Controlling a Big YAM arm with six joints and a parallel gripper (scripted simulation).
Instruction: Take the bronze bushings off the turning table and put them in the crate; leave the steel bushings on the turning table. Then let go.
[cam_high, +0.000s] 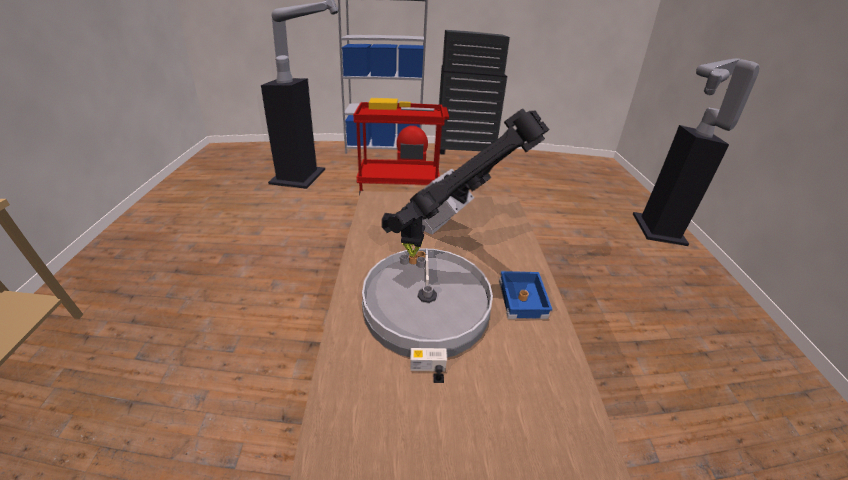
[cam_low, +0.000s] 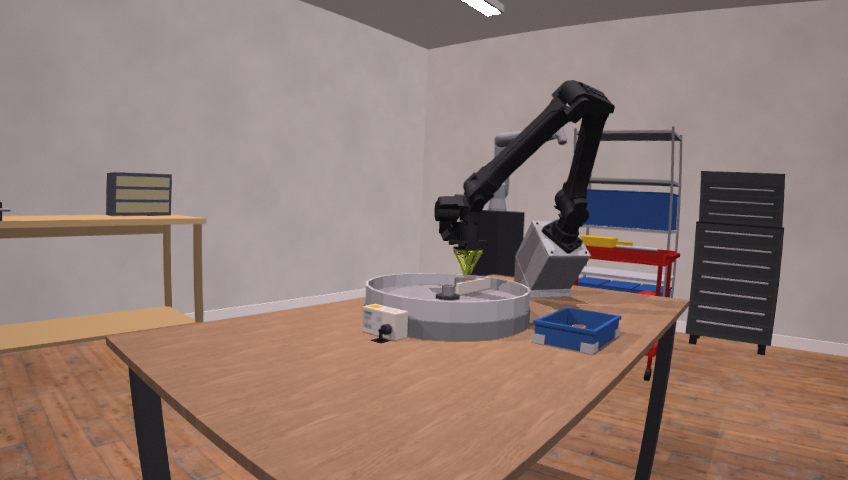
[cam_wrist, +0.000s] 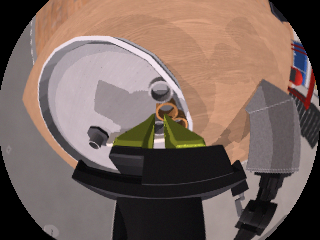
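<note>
From here the gripper (cam_high: 412, 253) (cam_low: 467, 273) (cam_wrist: 159, 117) looks nearly pressed together on nothing; spread it narrowly over the bronze bushings (cam_high: 413, 260) (cam_wrist: 176, 111) on the turning table (cam_high: 416, 321) (cam_low: 470, 312) (cam_wrist: 75, 100), lowering straight, sparing the steel neighbours (cam_high: 404, 259) (cam_wrist: 151, 91)
</note>
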